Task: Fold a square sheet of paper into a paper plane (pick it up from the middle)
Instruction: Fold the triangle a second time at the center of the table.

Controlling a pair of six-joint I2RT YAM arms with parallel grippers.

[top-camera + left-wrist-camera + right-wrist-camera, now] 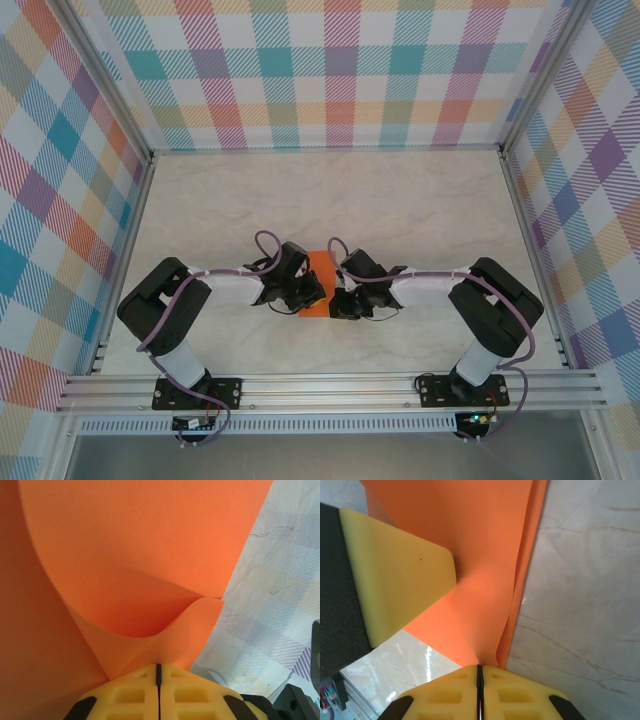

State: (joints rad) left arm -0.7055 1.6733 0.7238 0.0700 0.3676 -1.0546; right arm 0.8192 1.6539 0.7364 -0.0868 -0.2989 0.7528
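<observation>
The square sheet of paper [320,272] is bright orange and bent over into two layers, and it stands as a narrow strip between the two wrists at the table's middle. My left gripper [308,298] is shut on the sheet's near edge. In the left wrist view the paper [145,555] curls up and away from the closed yellow fingertips [158,667]. My right gripper [336,300] is shut on the same sheet from the other side. Its view shows the doubled paper [485,555] running out of the closed tips [479,667], with the left gripper's yellow finger [402,585] pressed against the sheet.
The marble-patterned tabletop [420,210] stretches behind and to both sides of the arms. Checked walls and aluminium posts [140,140] bound it. A metal rail [330,385] carrying both arm bases runs along the near edge.
</observation>
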